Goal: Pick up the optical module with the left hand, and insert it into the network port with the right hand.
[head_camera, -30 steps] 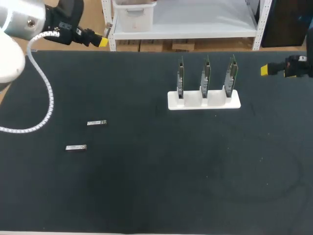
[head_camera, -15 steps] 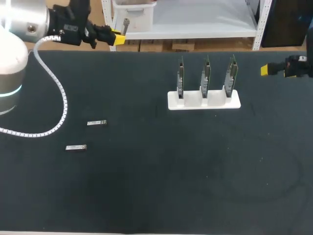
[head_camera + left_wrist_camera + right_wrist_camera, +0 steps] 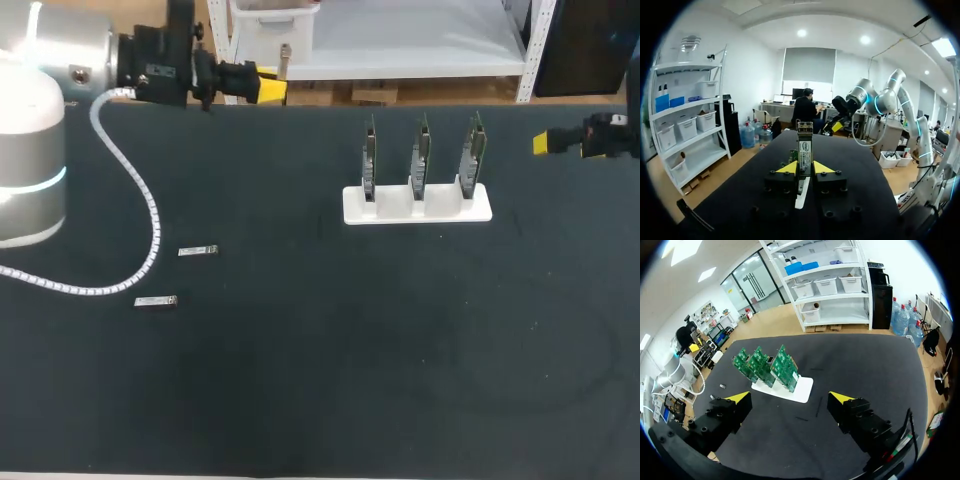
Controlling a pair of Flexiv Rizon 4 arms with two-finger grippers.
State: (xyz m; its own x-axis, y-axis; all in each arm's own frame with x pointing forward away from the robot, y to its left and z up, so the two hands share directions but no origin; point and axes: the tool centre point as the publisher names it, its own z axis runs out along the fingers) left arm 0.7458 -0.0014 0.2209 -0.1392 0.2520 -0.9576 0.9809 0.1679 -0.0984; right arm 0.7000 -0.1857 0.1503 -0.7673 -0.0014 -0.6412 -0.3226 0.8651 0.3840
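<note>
I judge this the carrying step. The left gripper point(image 3: 262, 88), upper left, pinches the module point(image 3: 805, 147) upright. The right gripper point(image 3: 790, 399), at the right edge, gapes wide and empty. Next, carry the module to the boards point(image 3: 418, 160) at upper middle.

The left gripper point(image 3: 265, 88) is at the far left side of the black table point(image 3: 330, 380). A small grey optical module point(image 3: 284, 54) sticks up by its yellow tips. The nearer module point(image 3: 156, 301) and the farther module point(image 3: 198, 251) lie flat, close together. A white stand point(image 3: 417, 205) holds three green boards point(image 3: 421, 150) upright. The right gripper point(image 3: 545, 143) hangs at the right edge.
</note>
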